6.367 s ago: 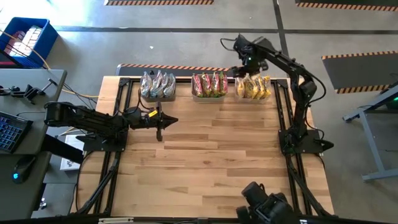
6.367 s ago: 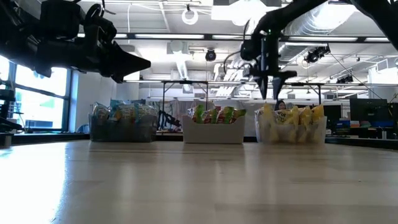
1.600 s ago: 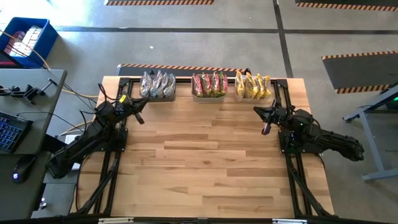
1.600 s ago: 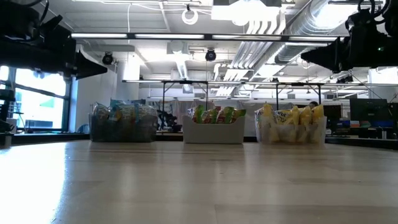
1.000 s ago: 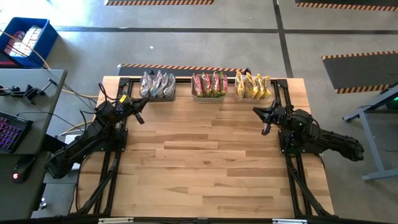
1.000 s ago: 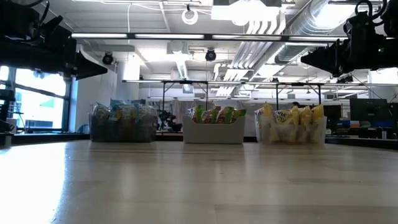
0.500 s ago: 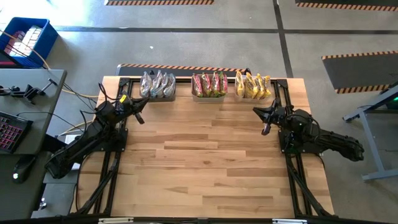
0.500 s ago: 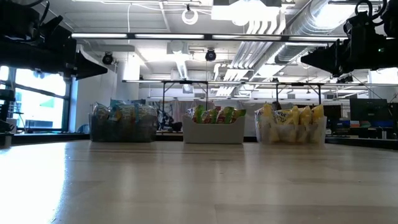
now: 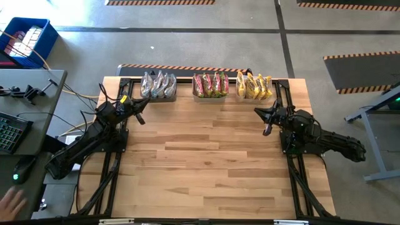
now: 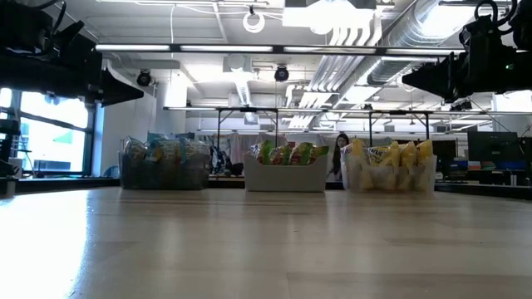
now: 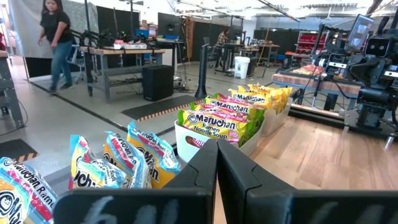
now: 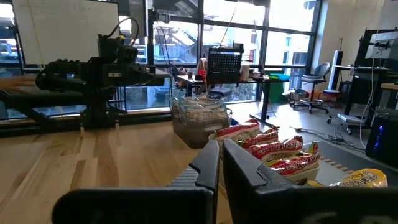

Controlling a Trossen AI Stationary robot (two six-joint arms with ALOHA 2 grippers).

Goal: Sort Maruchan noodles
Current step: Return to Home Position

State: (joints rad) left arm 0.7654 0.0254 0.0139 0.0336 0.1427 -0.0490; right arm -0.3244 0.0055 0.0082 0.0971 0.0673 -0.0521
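The Maruchan noodles stand on edge in three bins along the table's far edge. Silvery and blue-pink packets fill the left bin (image 9: 158, 86) (image 11: 124, 163). Red and green ones fill the middle bin (image 9: 210, 85) (image 10: 286, 154), and yellow ones the right bin (image 9: 254, 87) (image 10: 389, 156). My left gripper (image 9: 142, 119) (image 11: 217, 163) hovers shut at the table's left side, a little nearer than the left bin, holding nothing. My right gripper (image 9: 267, 129) (image 12: 221, 160) hovers shut at the right side, nearer than the yellow bin, also holding nothing.
Bare wooden tabletop (image 9: 206, 162) spreads from the bins to the near edge. Black arm frames run along both table sides (image 9: 112, 181) (image 9: 300, 181). A person's hand (image 9: 9, 201) shows off the table's near left corner. People walk in the room beyond (image 11: 56, 37) (image 10: 341, 154).
Both arms have moved back toward the table's sides. A person's hand has come into view off the table's near left corner.
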